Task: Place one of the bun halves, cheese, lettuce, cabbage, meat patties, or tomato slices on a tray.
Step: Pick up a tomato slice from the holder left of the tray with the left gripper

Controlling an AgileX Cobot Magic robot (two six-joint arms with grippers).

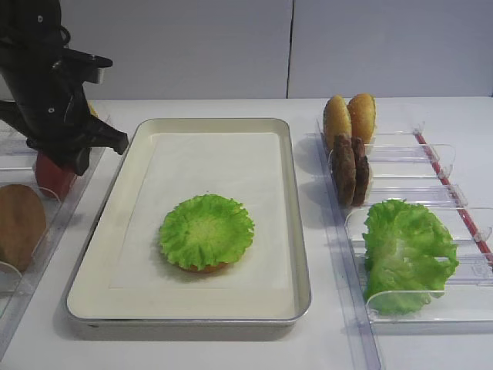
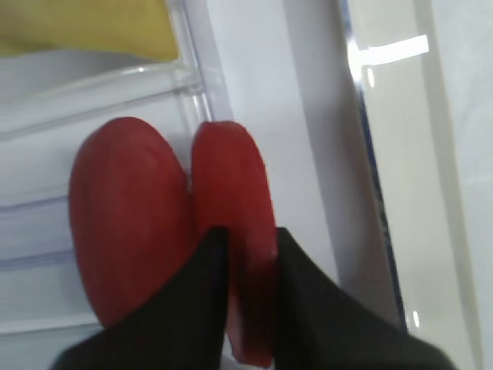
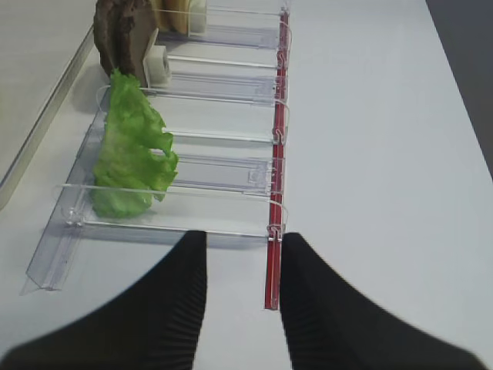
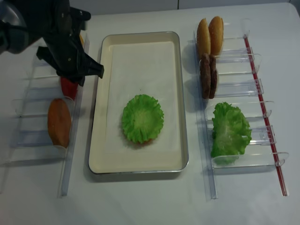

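Note:
Two red tomato slices stand on edge in a clear bin at the left. My left gripper is shut on the right-hand tomato slice, one finger on each face; the other slice leans beside it. In the high view the left arm covers most of the tomato slices. The cream tray holds a lettuce leaf lying over a bun half whose orange edge just shows. My right gripper is open and empty above the table, near the right bins' front end.
Clear bins right of the tray hold two bun halves, two meat patties and loose lettuce. A red strip runs along those bins. The left bins hold another bun half and yellow cheese.

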